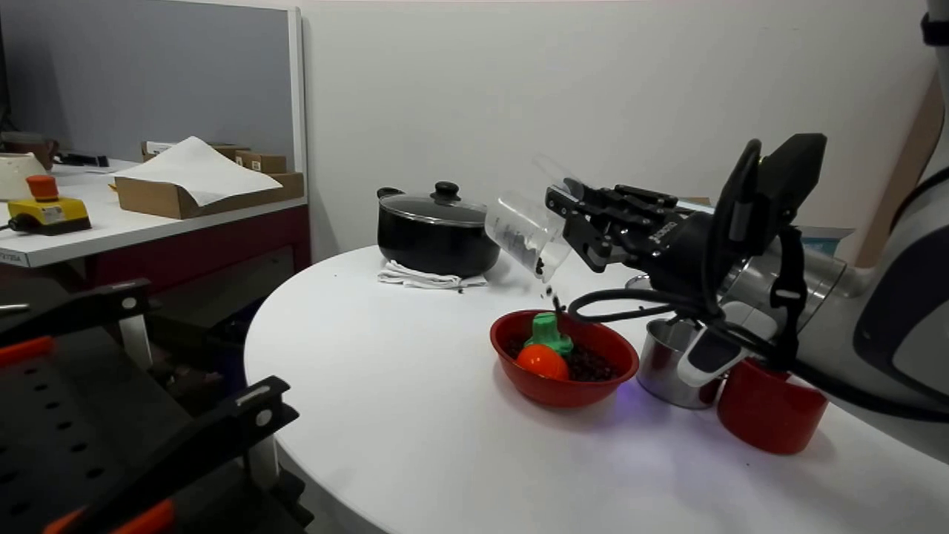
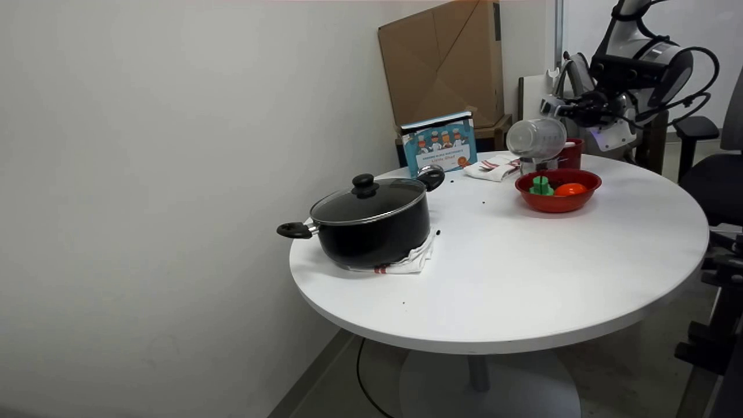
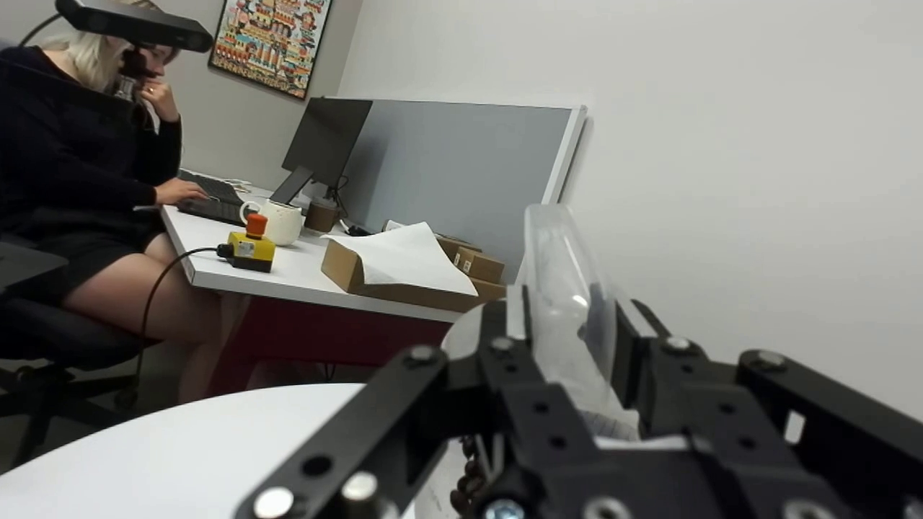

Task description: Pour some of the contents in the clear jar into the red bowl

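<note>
Between the two black, jointed fingers (image 3: pixel 495 326), pressing in from both sides, lies a narrow strip of clear plastic (image 3: pixel 566 317), probably the handle of the small, transparent, wide-mouthed plastic jar (image 1: pixel 517 228). The jar is held in the air, tipped with its low end above the wide, shallow, glossy red bowl (image 1: pixel 556 393). In an exterior view the contents (image 1: pixel 540 265), small dark bean-like grains, gather at that end and drop in a thin trickle toward the far side of the bowl. The jar should prove light, stiff and smooth: the handle is the place to hold, firmly enough that slick plastic does not swivel, since a squeeze on the wall might flex it. The grains should roll freely, so slight extra tilt may release many at once. The bowl, bearing dark grains (image 1: pixel 587 365), a green plastic-looking piece (image 1: pixel 547 334) and a round orange piece (image 1: pixel 543 362), stands on the round white bench (image 1: pixel 371 386), just beside a shiny metal cup (image 1: pixel 665 369). Stray dark specks (image 2: pixel 438 232) dot the bench; bouncing grains could join them.
</note>
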Tool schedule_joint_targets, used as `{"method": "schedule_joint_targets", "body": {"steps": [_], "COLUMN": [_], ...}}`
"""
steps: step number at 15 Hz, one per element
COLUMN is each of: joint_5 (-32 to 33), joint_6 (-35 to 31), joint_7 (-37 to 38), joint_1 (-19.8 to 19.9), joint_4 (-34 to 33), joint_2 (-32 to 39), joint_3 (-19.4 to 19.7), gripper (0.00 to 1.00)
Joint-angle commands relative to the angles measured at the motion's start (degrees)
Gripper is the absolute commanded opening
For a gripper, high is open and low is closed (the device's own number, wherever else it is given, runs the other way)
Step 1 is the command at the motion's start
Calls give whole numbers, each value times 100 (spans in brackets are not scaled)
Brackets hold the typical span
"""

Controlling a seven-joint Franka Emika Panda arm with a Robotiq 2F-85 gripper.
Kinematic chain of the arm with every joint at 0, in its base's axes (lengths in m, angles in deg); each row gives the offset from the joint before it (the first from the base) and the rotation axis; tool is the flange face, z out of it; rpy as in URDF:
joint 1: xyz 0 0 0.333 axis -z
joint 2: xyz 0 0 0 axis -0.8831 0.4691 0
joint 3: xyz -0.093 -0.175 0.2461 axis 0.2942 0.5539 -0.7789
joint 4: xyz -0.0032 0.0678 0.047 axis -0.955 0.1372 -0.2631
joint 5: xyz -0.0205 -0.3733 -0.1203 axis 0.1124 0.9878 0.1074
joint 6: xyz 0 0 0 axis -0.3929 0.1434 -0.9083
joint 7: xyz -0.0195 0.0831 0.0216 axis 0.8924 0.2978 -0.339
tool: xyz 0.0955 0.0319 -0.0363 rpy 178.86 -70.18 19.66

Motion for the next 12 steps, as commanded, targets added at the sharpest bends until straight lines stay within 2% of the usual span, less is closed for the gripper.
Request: {"method": "schedule_joint_targets", "body": {"steps": [1, 7, 12], "joint_5": [-49, 351, 1213], "joint_6": [52, -488, -1074], "joint_7": [179, 300, 183], "joint_1": [-91, -454, -1010], "joint_4": [-231, -354, -243], "joint_2": [-3, -377, -930], "joint_3": [200, 589, 776], "gripper": [11, 12, 12]}}
